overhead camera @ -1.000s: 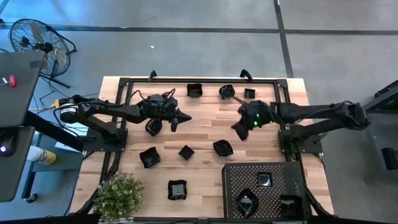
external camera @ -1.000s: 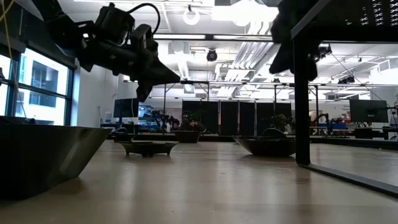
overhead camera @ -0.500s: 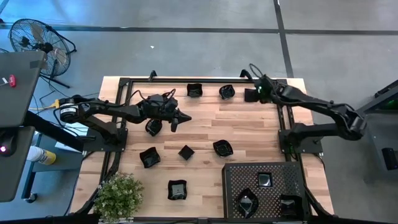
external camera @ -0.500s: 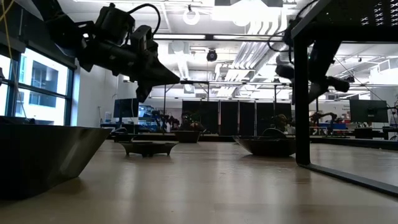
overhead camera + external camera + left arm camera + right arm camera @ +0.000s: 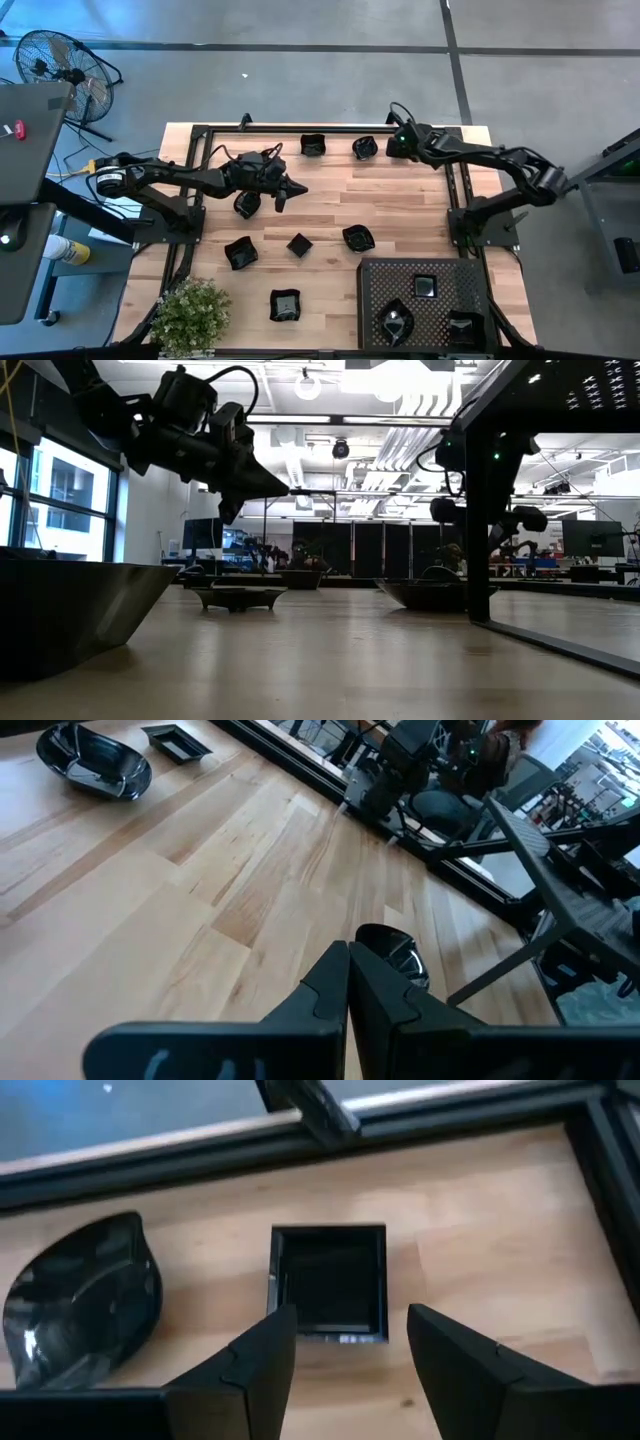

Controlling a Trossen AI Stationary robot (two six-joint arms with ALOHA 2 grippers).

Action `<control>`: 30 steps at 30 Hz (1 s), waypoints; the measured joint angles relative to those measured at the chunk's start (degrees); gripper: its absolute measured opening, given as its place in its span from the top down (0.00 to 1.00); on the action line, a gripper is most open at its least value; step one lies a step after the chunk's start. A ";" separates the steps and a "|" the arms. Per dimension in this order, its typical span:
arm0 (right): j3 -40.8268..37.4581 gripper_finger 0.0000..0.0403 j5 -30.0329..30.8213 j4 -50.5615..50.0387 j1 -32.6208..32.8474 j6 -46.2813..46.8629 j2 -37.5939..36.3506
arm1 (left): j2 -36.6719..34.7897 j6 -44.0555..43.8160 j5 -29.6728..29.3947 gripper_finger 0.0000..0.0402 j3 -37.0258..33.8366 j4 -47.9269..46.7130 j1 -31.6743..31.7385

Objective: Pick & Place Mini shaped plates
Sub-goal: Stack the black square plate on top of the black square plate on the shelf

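At the table's far right corner, we find the right gripper [image 5: 345, 1345] spread over a square plate [image 5: 329, 1280], bare wood around, seen best by wrist; left gripper [image 5: 281, 190] closed mid-table.

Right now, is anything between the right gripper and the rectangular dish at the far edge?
Nothing visible. The right gripper is open above the rectangular dish, with a leaf-shaped dish off to one side.

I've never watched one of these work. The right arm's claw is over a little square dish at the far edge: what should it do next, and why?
Probably lower and close. The right gripper is open, its fingers either side of the square dish, not yet down around it. The left gripper waits shut.
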 joint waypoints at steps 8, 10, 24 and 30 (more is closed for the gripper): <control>0.00 0.53 -1.43 -3.98 1.18 -2.86 -2.11 | 0.00 0.15 -0.46 1.00 0.00 -0.94 0.00; 0.00 0.53 -2.04 -7.17 2.97 -2.81 -3.46 | 0.00 0.15 -0.59 1.00 0.00 -0.96 0.00; -27.43 0.97 14.78 25.47 37.01 8.50 -22.11 | 0.00 0.15 -0.59 1.00 0.00 -1.29 0.02; -39.23 0.98 25.17 44.79 34.91 8.39 -20.45 | 0.00 0.08 -0.55 1.00 0.00 -1.29 0.02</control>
